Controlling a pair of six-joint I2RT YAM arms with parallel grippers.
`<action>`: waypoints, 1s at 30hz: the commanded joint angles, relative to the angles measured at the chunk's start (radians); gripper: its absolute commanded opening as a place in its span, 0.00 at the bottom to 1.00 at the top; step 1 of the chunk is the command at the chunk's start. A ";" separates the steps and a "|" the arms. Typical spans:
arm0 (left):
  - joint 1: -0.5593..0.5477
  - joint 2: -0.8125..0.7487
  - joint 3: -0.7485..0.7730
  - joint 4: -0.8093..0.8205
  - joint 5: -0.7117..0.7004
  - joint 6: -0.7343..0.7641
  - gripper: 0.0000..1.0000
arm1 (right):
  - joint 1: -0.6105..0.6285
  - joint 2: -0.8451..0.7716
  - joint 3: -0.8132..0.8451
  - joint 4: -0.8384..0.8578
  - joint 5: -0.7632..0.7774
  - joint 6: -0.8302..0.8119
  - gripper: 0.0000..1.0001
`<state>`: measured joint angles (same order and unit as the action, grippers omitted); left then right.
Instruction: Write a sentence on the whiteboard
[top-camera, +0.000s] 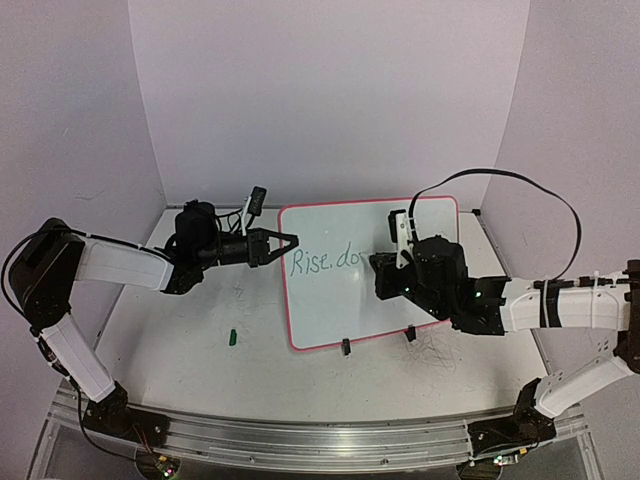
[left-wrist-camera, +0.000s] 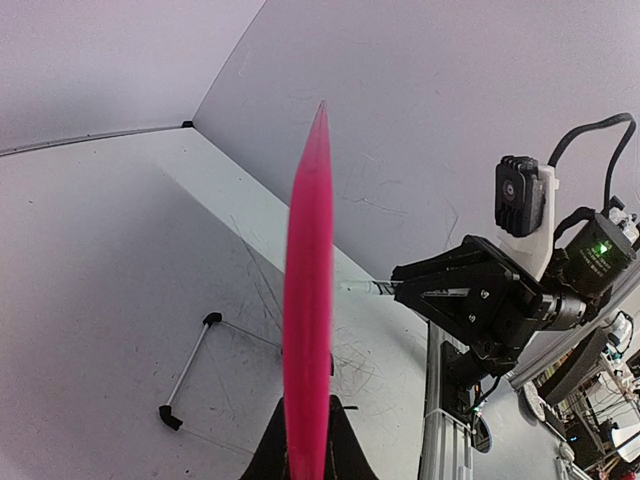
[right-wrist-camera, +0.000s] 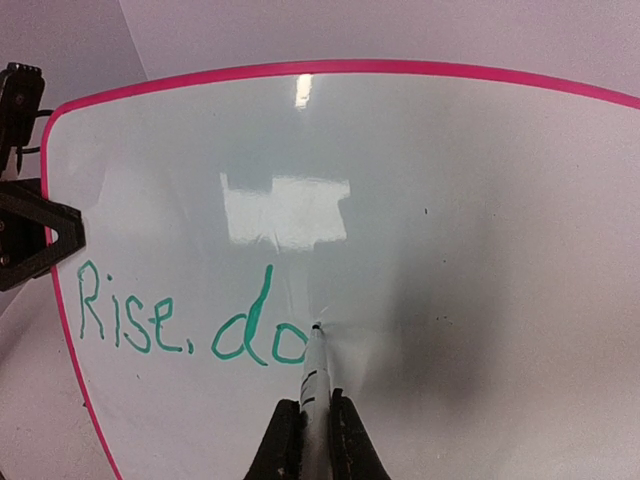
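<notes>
The whiteboard (top-camera: 350, 300) stands tilted on the table, pink-framed, with "Rise, do" in green on its left half (right-wrist-camera: 190, 320). My left gripper (top-camera: 286, 243) is shut on the board's left edge; in the left wrist view that pink edge (left-wrist-camera: 308, 280) runs up from between my left gripper's (left-wrist-camera: 308, 455) fingers. My right gripper (top-camera: 385, 275) is shut on a pale marker (right-wrist-camera: 314, 375). Its tip touches the board just right of the "o". In the right wrist view my right gripper (right-wrist-camera: 315, 430) pinches the marker's barrel.
A small green cap (top-camera: 232, 337) lies on the table left of the board. Two black clip feet (top-camera: 345, 347) hold the board's lower edge. A thin rod with black ends (left-wrist-camera: 190, 370) lies on the scuffed table. Walls close in behind and at both sides.
</notes>
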<state>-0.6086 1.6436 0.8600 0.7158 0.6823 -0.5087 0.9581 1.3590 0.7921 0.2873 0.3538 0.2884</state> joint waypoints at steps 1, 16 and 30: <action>0.003 0.007 0.027 -0.014 -0.053 0.041 0.00 | 0.009 -0.006 -0.006 -0.012 0.015 0.022 0.00; 0.003 -0.004 0.018 -0.013 -0.055 0.041 0.00 | 0.033 -0.004 -0.029 -0.020 0.023 0.055 0.00; 0.002 -0.007 0.016 -0.014 -0.055 0.039 0.00 | 0.028 0.022 0.033 0.029 0.068 0.016 0.00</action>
<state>-0.6086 1.6436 0.8600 0.7161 0.6822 -0.5087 0.9887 1.3620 0.7729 0.2752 0.3821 0.3230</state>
